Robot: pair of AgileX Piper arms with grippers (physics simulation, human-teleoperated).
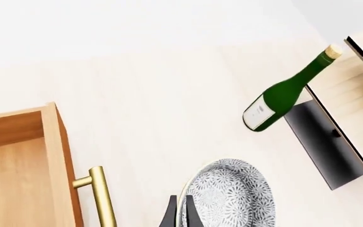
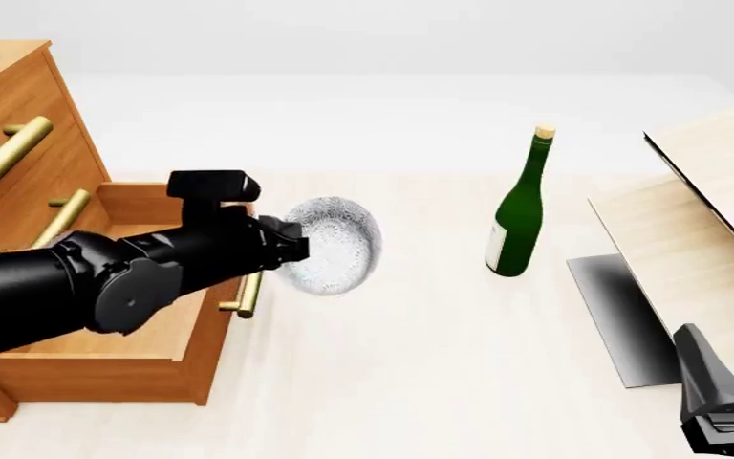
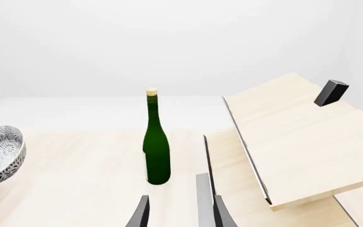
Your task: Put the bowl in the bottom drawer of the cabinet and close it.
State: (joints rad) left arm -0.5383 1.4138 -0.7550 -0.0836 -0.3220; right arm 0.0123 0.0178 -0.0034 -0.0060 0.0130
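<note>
At centre-left of the front view, the left gripper [image 2: 293,241] holds the speckled bowl [image 2: 332,245] clamped by its rim, tilted, just beside the open bottom drawer [image 2: 150,335], while the right gripper [image 3: 179,213] stands apart, empty.

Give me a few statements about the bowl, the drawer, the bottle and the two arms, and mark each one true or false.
1. The left gripper holds the bowl off the table. True.
2. The bottom drawer is shut. False: it is pulled open.
3. The bowl already lies in the drawer. False: it hangs beside the drawer's front, not inside.
4. The green bottle stands upright. True.
5. The right gripper grips the bottle. False: it is empty, apart from the bottle.
</note>
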